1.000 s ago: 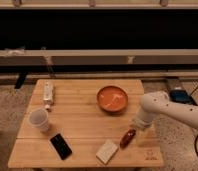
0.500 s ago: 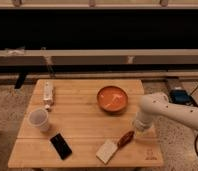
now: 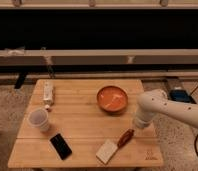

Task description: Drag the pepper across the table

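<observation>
Dragging seems in hand: the claw [image 3: 134,130] sits at the far-right tip of the pepper [image 3: 124,138], toward the near right of the desk [image 3: 82,107]; clenched or released, I cannot tell. Next calls for a low, steady sideways pull.

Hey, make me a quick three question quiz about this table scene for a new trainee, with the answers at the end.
1. True or false: the pepper lies on the table, outside the bowl.
2. What lies closest to the pepper's lower end? A phone, B cup, C pale block.
3. Fill in: the gripper is down at the pepper's end nearer the ___.
Key: 1 true; 2 C; 3 bowl.
</observation>
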Tool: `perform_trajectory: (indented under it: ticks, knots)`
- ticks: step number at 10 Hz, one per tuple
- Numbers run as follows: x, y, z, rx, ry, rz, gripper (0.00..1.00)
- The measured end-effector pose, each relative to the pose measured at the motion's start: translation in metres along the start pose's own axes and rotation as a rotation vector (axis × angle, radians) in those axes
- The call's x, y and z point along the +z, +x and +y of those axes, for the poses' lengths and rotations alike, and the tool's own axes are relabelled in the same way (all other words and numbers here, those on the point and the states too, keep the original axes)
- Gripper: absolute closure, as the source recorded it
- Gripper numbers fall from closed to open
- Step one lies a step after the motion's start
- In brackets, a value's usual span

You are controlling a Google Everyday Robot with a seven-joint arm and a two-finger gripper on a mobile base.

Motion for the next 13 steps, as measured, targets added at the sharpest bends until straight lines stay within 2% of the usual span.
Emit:
perform_trajectory:
  ticks: [7, 13]
  knots:
    - [-0.021, 0.033, -0.013, 0.043, 0.008, 0.07, 0.89]
    - [-0.038, 0.079, -0.036, 0.115, 0.014, 0.139, 0.89]
